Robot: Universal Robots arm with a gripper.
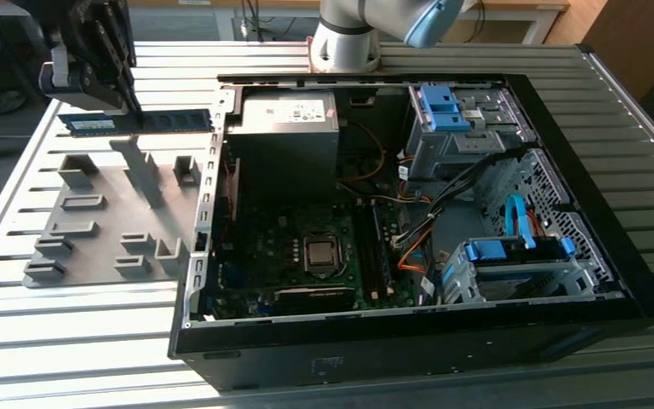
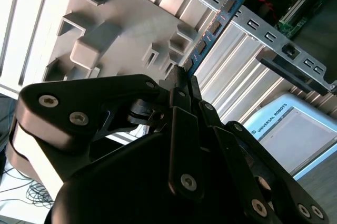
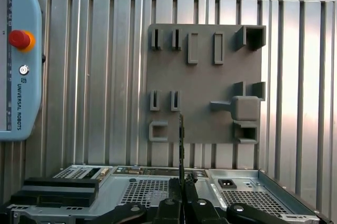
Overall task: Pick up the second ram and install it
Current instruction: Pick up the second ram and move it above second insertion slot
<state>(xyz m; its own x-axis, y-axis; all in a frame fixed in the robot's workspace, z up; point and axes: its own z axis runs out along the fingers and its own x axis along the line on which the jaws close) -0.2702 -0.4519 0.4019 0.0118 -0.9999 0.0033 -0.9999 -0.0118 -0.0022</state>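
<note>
Second wrist view: pincer (image 2: pixel 182 75) clamps the second ram (image 2: pixel 215 25).

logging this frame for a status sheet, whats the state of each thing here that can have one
claw, shut on the second ram
second ram, gripped on its edge, long side level, outside the computer case
computer case, on its side, panel off, inside exposed
gray rack, lying flat beside the case
processor, bare, no cooler on it
</note>
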